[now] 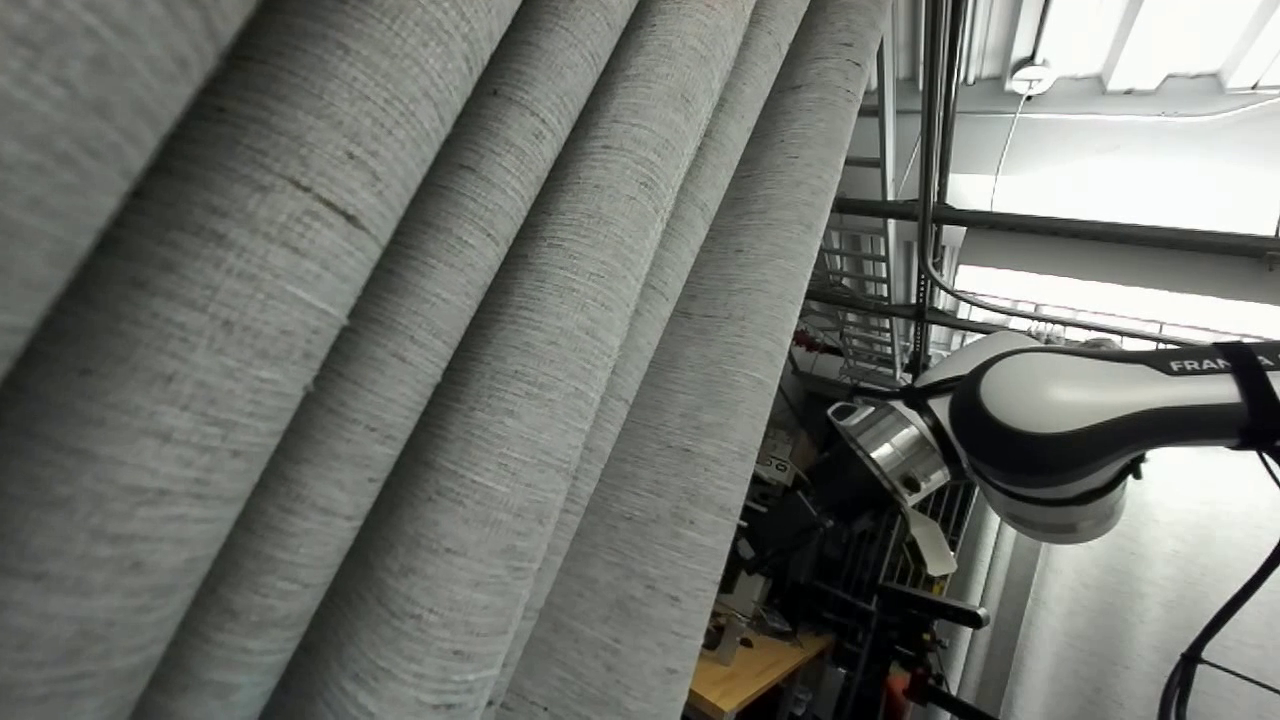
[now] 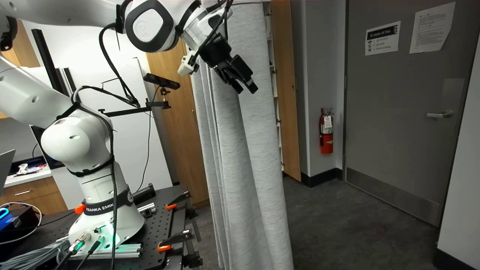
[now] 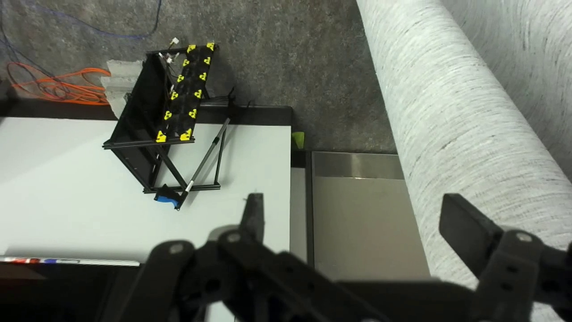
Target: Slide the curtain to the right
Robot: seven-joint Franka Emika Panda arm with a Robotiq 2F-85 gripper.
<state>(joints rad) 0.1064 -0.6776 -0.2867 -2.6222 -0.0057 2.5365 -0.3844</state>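
The light-grey curtain (image 2: 255, 157) hangs in long vertical folds in an exterior view. It fills the left and middle of an exterior view (image 1: 450, 350), tilted there by the camera. My gripper (image 2: 246, 89) is in front of the curtain's upper part, fingertips pointing down and to the right. In the wrist view my gripper (image 3: 352, 212) is open, fingers wide apart. A rounded curtain fold (image 3: 464, 134) runs down the right side, behind the right finger. Its edge shows just inside that finger. No fabric is pinched, and I cannot tell whether the finger touches it.
A camera on a bracket (image 2: 161, 81) stands near the arm. The robot base sits on a black perforated table (image 2: 161, 210). Wooden cabinets (image 2: 287, 90), a fire extinguisher (image 2: 326, 131) and a grey door (image 2: 397, 112) are behind. A black frame (image 3: 165, 125) shows in the wrist view.
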